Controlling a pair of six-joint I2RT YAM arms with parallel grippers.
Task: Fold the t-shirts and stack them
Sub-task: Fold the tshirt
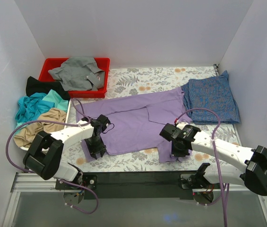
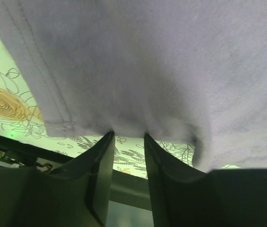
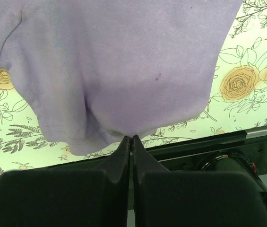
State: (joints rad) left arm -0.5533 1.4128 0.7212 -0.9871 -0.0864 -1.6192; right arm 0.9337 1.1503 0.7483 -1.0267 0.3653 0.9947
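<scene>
Far left, off the bench (image 1: 142, 80) edge, I note a heap of four t-shirts: a black t-shirt (image 1: 38, 86), a teal t-shirt (image 1: 31, 106), a mint t-shirt and a tan t-shirt (image 1: 38, 125), crumpled and touching. Behind them a red bin (image 1: 46, 71) holds a grey t-shirt (image 1: 79, 72). Only the overhead view shows these.

The lavender t-shirt (image 1: 133, 118) lies spread across the middle of the floral-covered bench. The left fingers (image 1: 97, 150) sit at its near left hem. From the left wrist camera, the left fingers (image 2: 100, 165) stand a narrow gap apart, the floral print visible between them. The bunched hem of the lavender t-shirt (image 2: 147, 61) rests against their tips. I cannot tell whether any cloth is actually caught there.

The right fingers (image 1: 179, 150) are at the near right hem. The right wrist camera shows the right fingers (image 3: 119, 161) pressed together with a pinch of the lavender t-shirt (image 3: 124, 66) clamped at the tips, the cloth puckering toward them. The overhead view hides both contact points under the wrists.

Far right, a blue checked t-shirt (image 1: 211, 99) lies folded, its near left edge touching the lavender sleeve.
</scene>
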